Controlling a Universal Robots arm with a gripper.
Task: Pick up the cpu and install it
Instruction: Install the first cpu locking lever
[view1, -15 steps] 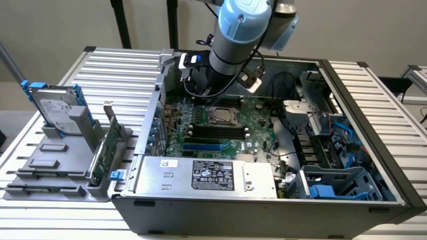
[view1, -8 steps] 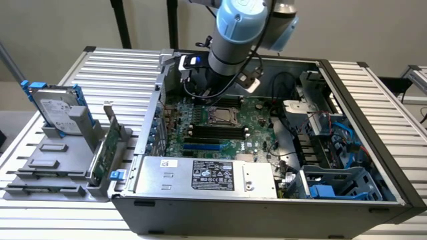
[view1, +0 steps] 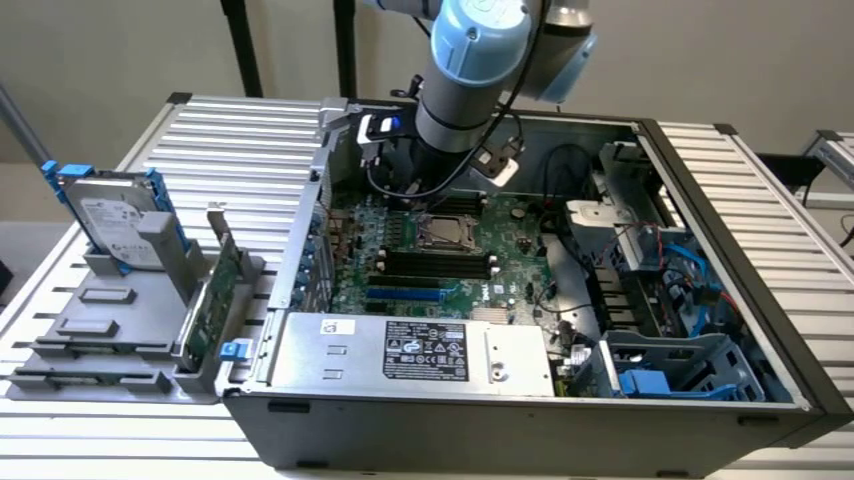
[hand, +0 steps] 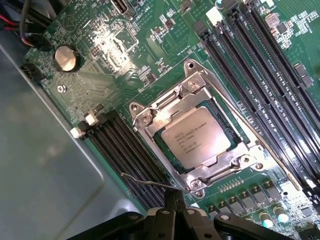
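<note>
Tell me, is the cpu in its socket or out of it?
In. The cpu lies flat inside the metal socket frame on the motherboard, with the frame's edges around it.

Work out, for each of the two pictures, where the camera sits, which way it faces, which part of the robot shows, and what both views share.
Exterior view: off the arm, raised, looking down into the open grey computer case; the blue-and-grey robot arm reaches in.
Wrist view: on the wrist, looking down close at the green motherboard; the shut black hand shows.
Shared: the small square silver-topped cpu, seated in its metal socket frame.
</note>
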